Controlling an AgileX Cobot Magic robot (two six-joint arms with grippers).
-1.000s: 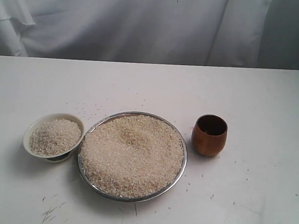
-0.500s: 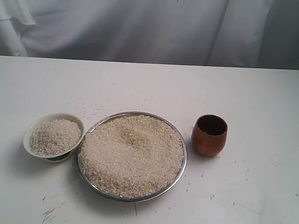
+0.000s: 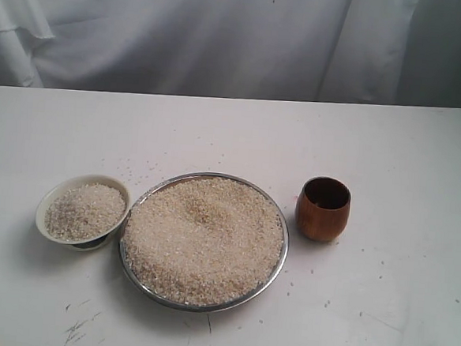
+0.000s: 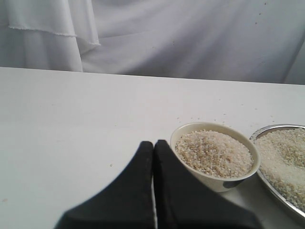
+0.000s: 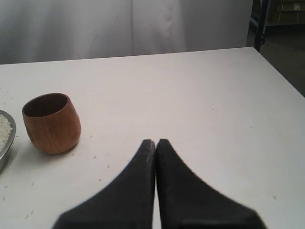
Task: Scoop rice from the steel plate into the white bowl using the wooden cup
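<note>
Rice (image 3: pixel 204 238): loose off-white grains heaped across the steel plate, with a slight hollow near the heap's middle; a smaller mound fills the white bowl.
Table (image 3: pixel 233 134): flat matte white top, scuffed with dark marks along the near edge.
Steel plate (image 3: pixel 286 248): round, shallow, shiny metal with a thin raised rim; it sits mid-table between bowl and cup.
White bowl (image 4: pixel 209 181): small, round, cream glazed ceramic on a dark foot, just beside the plate's left rim.
Wooden cup (image 3: pixel 322 215): rounded reddish-brown tumbler with a smooth grain and a dark inside, standing upright near the plate's right rim without touching it.
Left gripper (image 4: pixel 153 143): 2 black tapered fingers pressed together, gripping nothing; tips lie near the bowl in the wrist view.
Right gripper (image 5: pixel 156 142): 2 black fingers closed tip to tip, empty, apart from the cup.
Stray grains (image 3: pixel 140 167): scattered on the table around the dishes.
</note>
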